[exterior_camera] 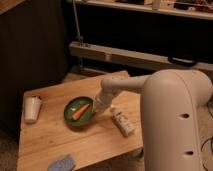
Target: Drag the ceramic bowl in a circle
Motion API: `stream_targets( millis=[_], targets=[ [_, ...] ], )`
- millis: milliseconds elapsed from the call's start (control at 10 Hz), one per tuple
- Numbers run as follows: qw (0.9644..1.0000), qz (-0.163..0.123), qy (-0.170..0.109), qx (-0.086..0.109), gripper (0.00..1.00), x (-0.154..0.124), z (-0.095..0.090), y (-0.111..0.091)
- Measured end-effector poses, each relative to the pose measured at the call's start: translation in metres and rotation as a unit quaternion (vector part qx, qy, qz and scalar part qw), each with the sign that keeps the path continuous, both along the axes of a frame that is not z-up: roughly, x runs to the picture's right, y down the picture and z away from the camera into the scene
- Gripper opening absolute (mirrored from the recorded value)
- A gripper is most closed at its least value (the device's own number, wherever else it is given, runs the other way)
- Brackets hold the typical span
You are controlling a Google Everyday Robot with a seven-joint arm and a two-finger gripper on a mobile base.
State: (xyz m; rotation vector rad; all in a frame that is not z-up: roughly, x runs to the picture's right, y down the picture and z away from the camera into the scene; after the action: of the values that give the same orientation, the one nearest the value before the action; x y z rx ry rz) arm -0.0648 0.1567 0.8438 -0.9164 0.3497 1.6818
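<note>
The ceramic bowl [75, 112] is a shallow round green bowl with a darker rim, standing near the middle of the wooden table [45, 140]. An orange carrot-like piece [81, 111] lies inside it. My gripper [96, 107] is at the bowl's right rim, at the end of the white arm that reaches in from the right. The gripper touches or grips the rim there.
A white cup [32, 108] stands at the table's left edge. A small white packet [122, 122] lies right of the bowl, near the arm. A blue-grey sponge [61, 163] lies at the front edge. A dark cabinet and a metal rail stand behind the table.
</note>
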Motion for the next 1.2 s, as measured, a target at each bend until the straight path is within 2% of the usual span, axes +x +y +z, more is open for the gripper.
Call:
stream_targets(
  millis=[400,600,900,1000,1200],
  targets=[
    [0.9994,-0.025,0.012,-0.022,0.0,0.017,-0.051,0.083],
    [0.9991,-0.038,0.002,-0.02,0.0,0.01,-0.066,0.101],
    [0.9975,-0.066,-0.026,0.008,0.0,-0.023,-0.086,0.095],
    [0.9958,-0.08,-0.04,0.021,0.0,-0.046,-0.094,0.088],
    [0.9931,-0.096,-0.059,0.034,0.0,-0.078,-0.099,0.079]
  ],
)
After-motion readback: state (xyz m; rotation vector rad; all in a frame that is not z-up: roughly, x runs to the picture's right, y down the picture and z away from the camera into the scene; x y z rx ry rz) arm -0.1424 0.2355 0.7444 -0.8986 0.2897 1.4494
